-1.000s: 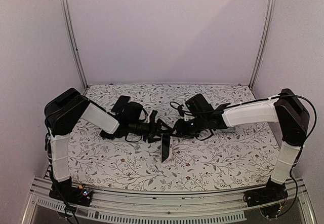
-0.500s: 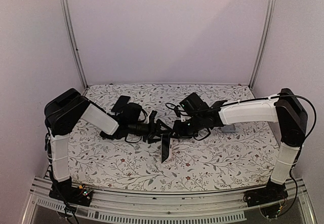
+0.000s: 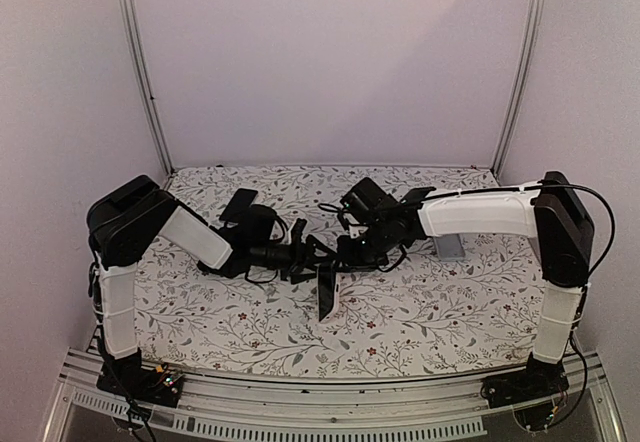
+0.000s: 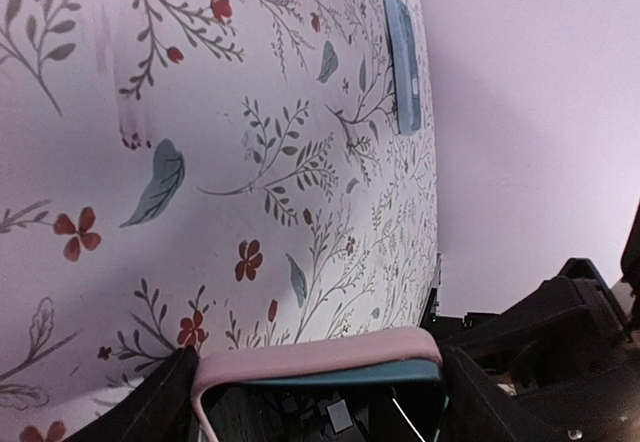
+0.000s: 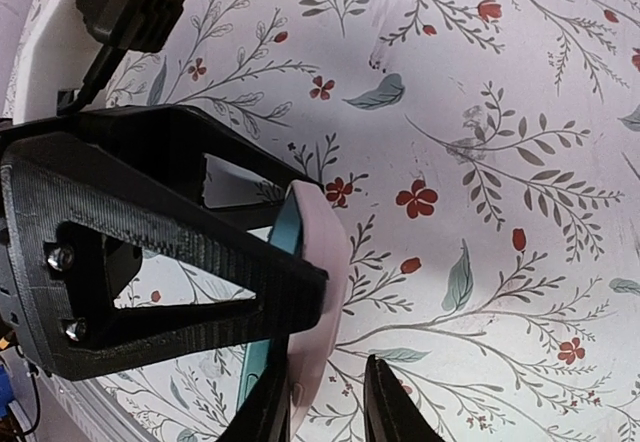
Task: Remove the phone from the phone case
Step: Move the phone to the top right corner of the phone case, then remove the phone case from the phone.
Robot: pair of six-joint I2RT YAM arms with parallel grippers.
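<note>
Table (image 3: 450,302) with a floral cloth fills my overhead view. Both arms reach in from the near edge and meet around the middle of it.

Left gripper (image 3: 320,260): its jaws are spread wide and clamped across the phone case (image 4: 318,352). On the left wrist cam the pink rim spans from one black finger (image 4: 165,407) to the other and touches both. From above, the case stands on its edge, tilted, with its lower end down near the cloth. I can't tell whether it touches.

Right gripper (image 3: 346,254) comes in from the opposite side, right up against the left one. On the right wrist cam its two fingertips (image 5: 388,407) stand a little apart at the bottom of the frame, with the pink case edge running down between them. One tip looks to be against the case and the other shows cloth in the gap. I can't tell whether they actually pinch it.

Container check: the phone (image 5: 283,252) sits inside the case, not out yet. Its teal edge shows just inside the pink rim on both wrist cams, seated along the whole visible length.

A flat grey-blue slab (image 3: 450,246) lies on the cloth to the right, well apart from the grippers. It's too small for me to tell what it is.
</note>
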